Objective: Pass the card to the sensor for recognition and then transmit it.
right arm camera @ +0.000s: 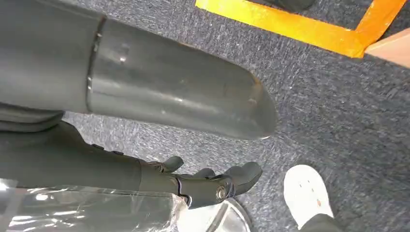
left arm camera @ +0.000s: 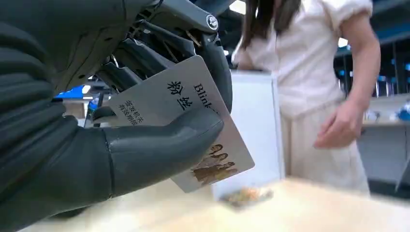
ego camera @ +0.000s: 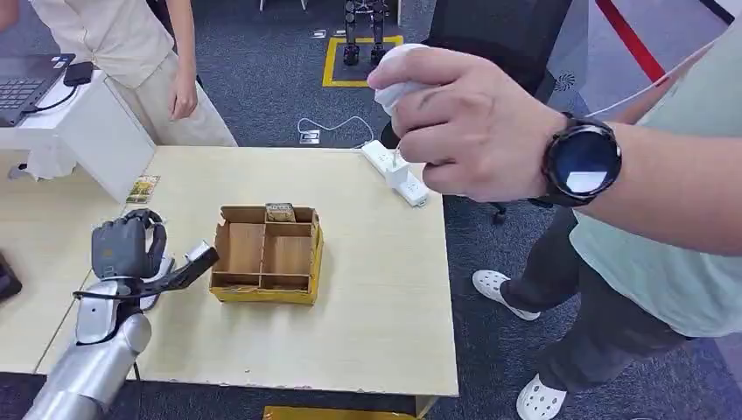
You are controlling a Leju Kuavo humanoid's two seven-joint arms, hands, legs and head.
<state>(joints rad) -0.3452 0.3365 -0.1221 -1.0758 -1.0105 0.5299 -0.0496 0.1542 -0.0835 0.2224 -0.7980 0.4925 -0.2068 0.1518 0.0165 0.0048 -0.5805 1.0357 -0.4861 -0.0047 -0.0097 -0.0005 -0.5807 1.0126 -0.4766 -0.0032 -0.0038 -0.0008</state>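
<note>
Left hand (left arm camera: 96,145) pinches flat glossy card (left arm camera: 193,125) | right hand (right arm camera: 212,183) empty, fingers apart

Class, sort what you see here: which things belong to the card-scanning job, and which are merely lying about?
Part of the job:
- card, held by the left robot hand
- white box on the table, probably the sensor

Lying about:
- compartmented cardboard tray
- power strip
- laptop
- small picture card on the table

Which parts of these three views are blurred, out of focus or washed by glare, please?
Head view: the person's near hand is large and soft. Left wrist view: the card in the left hand is sharp, the table and person blurred. Right wrist view: carpet sharp, glare on plastic film.
</note>
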